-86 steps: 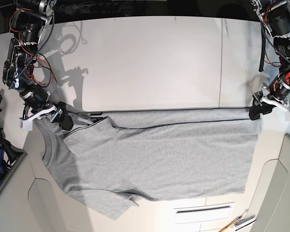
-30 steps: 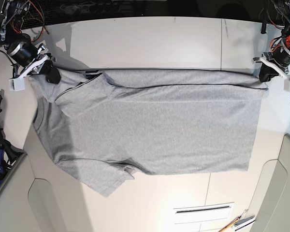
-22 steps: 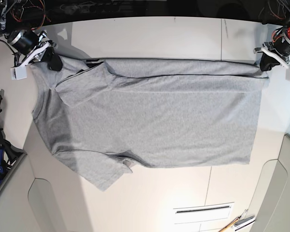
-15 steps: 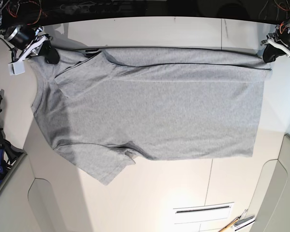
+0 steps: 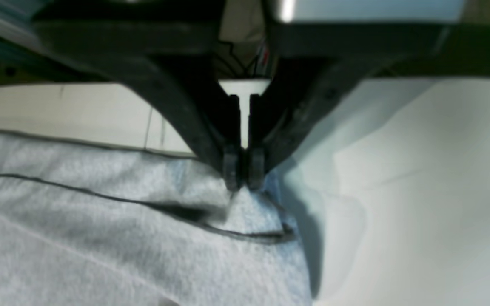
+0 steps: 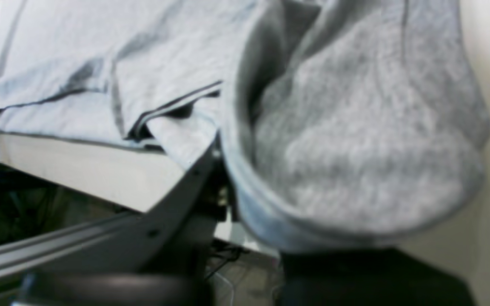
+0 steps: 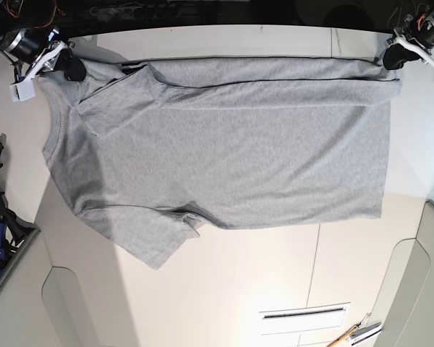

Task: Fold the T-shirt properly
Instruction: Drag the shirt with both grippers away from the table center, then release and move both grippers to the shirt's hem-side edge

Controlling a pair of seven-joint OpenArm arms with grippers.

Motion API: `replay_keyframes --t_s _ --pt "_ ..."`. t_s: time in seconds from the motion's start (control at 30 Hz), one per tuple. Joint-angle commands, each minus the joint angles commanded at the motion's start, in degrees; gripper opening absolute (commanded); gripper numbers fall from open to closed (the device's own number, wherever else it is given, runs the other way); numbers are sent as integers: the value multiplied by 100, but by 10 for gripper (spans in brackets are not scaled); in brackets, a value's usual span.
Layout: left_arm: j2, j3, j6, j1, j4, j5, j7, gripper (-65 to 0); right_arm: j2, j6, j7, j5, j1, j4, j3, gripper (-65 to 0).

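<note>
T-shirt (image 7: 224, 144): plain grey side up, spread flat on table (image 7: 224, 289), far edge doubled over along table's far side
left gripper (image 5: 243, 175): clenched on T-shirt's far hem corner, at table's far edge
right gripper (image 7: 71, 69): grasping T-shirt's shoulder corner, fabric draped over fingers, near table's other far corner

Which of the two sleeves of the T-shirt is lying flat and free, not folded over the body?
The sleeve on the T-shirt edge far from both grippers: it spreads flat on the table. The other sleeve, near the right gripper, lies folded over the body.
</note>
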Motion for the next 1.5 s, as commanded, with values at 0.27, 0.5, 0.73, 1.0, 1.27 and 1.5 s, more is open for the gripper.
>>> replay_keyframes --t_s 0.27,0.5,0.73,1.0,1.27,1.5 --pt "186 0 0 -2 0 0 15 -630 0 -4 31 -114 11 0 0 -650" --pt "184 0 0 -2 -2 0 -4 -362 0 -4 44 -308 13 0 155 -374" --pt "186 -358 0 -2 0 -319 -90 -321 2 -7 44 -129 42 0 1292 -374" --pt "186 -1115 0 0 0 -562 -66 -256 256 -26 341 -153 92 0 1919 -374" --pt "83 -1200 0 -199 0 -601 -162 -256 433 -74 549 -511 1093 -2 2009 -374" --pt "-341 -1143 0 -896 -2 -94 -610 -256 431 -111 787 -898 2312 -48 1661 -374"
